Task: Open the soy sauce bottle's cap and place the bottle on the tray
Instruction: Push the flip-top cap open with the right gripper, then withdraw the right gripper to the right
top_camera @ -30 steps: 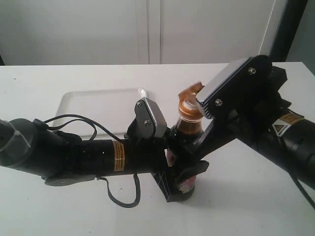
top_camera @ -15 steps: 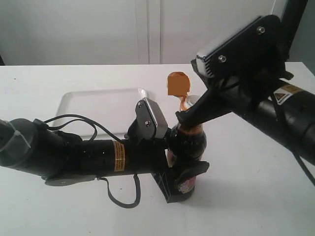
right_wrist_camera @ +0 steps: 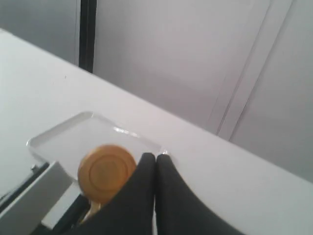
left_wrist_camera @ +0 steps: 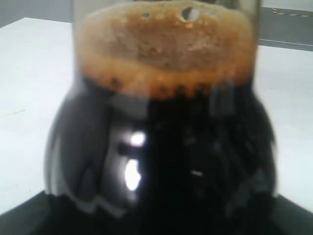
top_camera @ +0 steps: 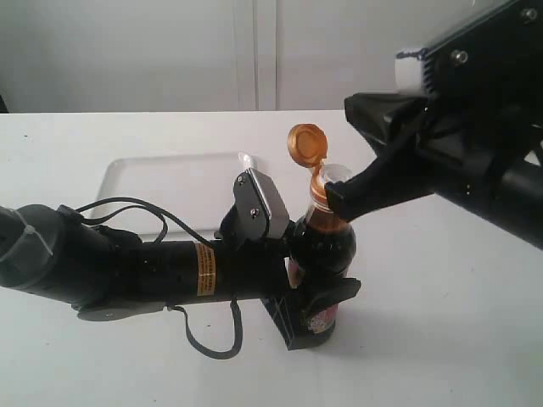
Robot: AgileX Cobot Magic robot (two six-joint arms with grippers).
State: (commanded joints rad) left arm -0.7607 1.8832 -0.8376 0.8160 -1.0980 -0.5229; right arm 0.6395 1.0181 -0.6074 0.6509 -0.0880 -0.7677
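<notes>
The soy sauce bottle (top_camera: 325, 254) stands upright on the table, and my left gripper (top_camera: 316, 314) is shut on its lower body. Up close in the left wrist view, the bottle (left_wrist_camera: 161, 132) fills the frame with dark liquid and brown foam. The orange-gold cap (top_camera: 307, 144) is flipped open on its hinge, leaving the white spout (top_camera: 333, 175) bare. My right gripper (top_camera: 336, 201) is shut with nothing in it, its tips above and to the right of the neck. From the right wrist, the cap (right_wrist_camera: 106, 172) shows next to the right gripper (right_wrist_camera: 155, 161). The white tray (top_camera: 161, 191) lies behind the left arm.
The left arm (top_camera: 127, 270) with a loose black cable (top_camera: 204, 339) lies across the front of the table. The bulky right arm (top_camera: 475, 144) hangs over the right side. A white wall stands behind the table.
The cap's lid has swung from half-raised to fully open. My right arm has lifted up and back to the right, away from the cap. The left gripper and bottle stayed still.
</notes>
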